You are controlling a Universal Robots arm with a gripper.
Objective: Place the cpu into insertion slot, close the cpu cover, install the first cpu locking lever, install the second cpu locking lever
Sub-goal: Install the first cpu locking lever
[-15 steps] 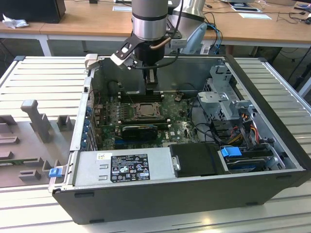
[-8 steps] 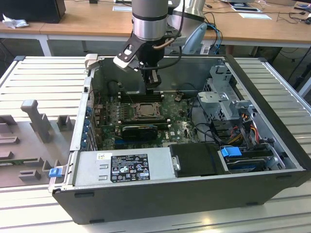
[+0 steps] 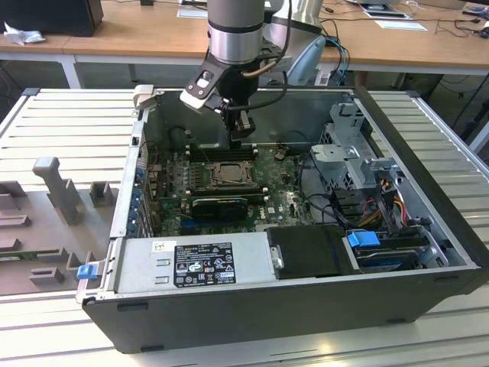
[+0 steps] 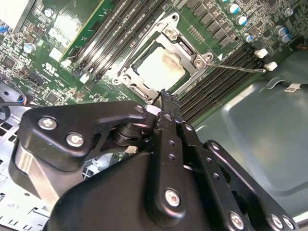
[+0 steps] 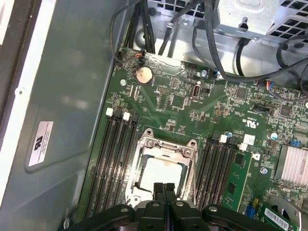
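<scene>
The cpu point(image 4: 161, 67) lies flat in the insertion slot point(image 4: 129, 79), its pale metal top showing through the window of the cpu cover point(image 4: 185, 45). The cover lies down over it. One thin locking lever point(image 4: 238, 68) sticks out sideways from the socket over the RAM slots. My gripper point(image 4: 163, 95) is shut with nothing in it, its tips hovering well above the socket's edge. In the first wrist view the gripper point(image 5: 163, 186) hangs over the cpu point(image 5: 161, 171) and cover point(image 5: 166, 144). The exterior view has the gripper point(image 3: 239, 139) above the slot point(image 3: 228, 174).
The motherboard point(image 5: 183, 103) sits inside an open computer case point(image 3: 428, 229). Long black RAM slots point(image 5: 115, 154) flank the socket. Cables point(image 5: 226, 53) and a drive cage point(image 3: 348, 149) stand toward the exterior view's right. A power supply point(image 3: 195, 260) lies along the near wall.
</scene>
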